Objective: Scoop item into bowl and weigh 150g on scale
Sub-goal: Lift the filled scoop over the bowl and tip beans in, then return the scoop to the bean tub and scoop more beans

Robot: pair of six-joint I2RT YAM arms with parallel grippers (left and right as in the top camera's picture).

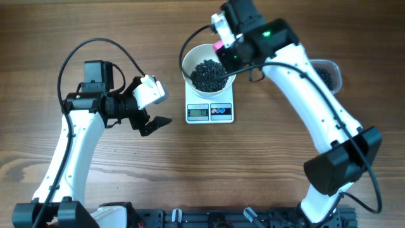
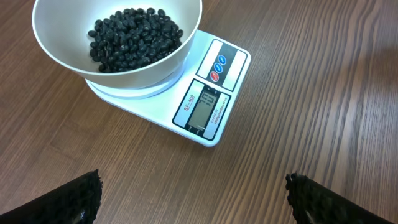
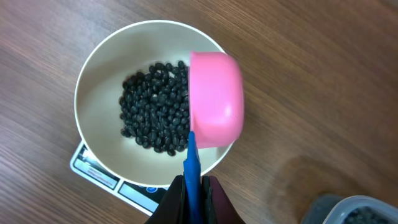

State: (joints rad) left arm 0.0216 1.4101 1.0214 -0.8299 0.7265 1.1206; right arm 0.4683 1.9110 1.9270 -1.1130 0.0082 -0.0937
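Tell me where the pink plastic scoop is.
Right wrist view: the pink scoop hangs over the right rim of the round white bowl, held by the right gripper.

1. Read "SF-400" in small print on the scale point(image 2: 186, 93), just left of its grey display point(image 2: 207, 110).
2. Showed dark digits on that display, too blurred to make out.
3. Carried tiny marks on the three round buttons point(image 2: 219, 66), illegible.

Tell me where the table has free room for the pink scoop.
Free: bare table in front of the scale, and left of the bowl up to the left arm. Crowded: right of the bowl, by the right gripper, scoop and tub.
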